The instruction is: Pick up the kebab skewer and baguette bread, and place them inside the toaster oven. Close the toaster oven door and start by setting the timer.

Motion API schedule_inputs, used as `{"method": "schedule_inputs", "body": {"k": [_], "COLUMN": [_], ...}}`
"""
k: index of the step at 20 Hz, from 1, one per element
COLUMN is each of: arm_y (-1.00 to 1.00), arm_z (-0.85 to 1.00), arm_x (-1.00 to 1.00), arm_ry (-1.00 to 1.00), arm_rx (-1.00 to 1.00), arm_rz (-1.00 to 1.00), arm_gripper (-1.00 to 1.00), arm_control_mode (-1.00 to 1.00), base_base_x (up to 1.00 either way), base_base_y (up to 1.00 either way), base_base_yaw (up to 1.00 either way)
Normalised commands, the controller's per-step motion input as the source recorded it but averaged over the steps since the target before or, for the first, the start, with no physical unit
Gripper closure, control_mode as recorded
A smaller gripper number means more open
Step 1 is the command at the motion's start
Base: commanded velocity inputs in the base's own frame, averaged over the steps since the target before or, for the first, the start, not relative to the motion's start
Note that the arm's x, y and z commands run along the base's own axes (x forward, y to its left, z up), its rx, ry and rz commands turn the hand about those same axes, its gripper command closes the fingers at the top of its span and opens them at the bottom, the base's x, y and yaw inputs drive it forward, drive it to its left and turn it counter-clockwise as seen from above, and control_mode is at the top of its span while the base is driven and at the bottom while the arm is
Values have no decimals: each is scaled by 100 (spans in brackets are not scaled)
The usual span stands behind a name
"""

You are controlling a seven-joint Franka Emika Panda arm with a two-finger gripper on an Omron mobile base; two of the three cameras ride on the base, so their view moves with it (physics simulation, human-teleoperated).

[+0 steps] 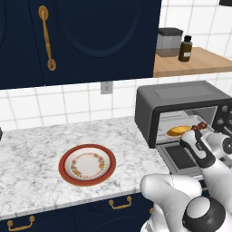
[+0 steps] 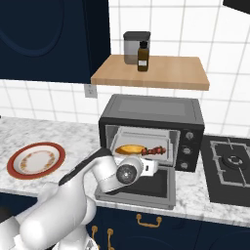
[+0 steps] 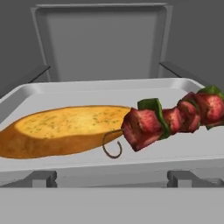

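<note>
The toaster oven [image 1: 181, 96] [image 2: 151, 111] stands on the counter with its door [image 1: 177, 157] [image 2: 146, 189] dropped open. On the grey tray [image 3: 87, 92] inside lies the golden baguette bread [image 1: 177, 131] [image 2: 129, 149] [image 3: 61, 131]. The kebab skewer [image 1: 199, 127] [image 2: 157, 150] [image 3: 170, 119] rests beside it, its ring end against the bread. My gripper [image 1: 188, 137] [image 2: 153, 166] hovers over the open door just outside the oven mouth, pointing at the tray. Nothing sits between its fingers, and it looks open.
A red-rimmed patterned plate [image 1: 87, 165] [image 2: 36, 159] lies on the marble counter to the left. A wooden shelf [image 2: 151, 72] with a canister and a dark bottle [image 2: 142, 56] hangs above the oven. The oven's knobs [image 2: 187, 144] are on its right side, and a stove burner [image 2: 234, 161] lies beyond.
</note>
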Motion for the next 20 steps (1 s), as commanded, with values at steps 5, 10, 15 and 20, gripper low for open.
{"method": "schedule_inputs", "body": {"k": [5, 10, 15, 20], "arm_y": [0, 0, 0, 0], "arm_z": [0, 0, 0, 0], "arm_x": [21, 26, 32, 24], "arm_ry": [0, 0, 0, 0], "arm_rx": [0, 0, 0, 0], "arm_rz": [0, 0, 0, 0], "arm_gripper": [-100, -100, -100, -100], "arm_control_mode": [-100, -100, -100, -100], "base_base_x": [0, 0, 0, 0], "base_base_y": [0, 0, 0, 0], "base_base_yaw": [0, 0, 0, 0]}}
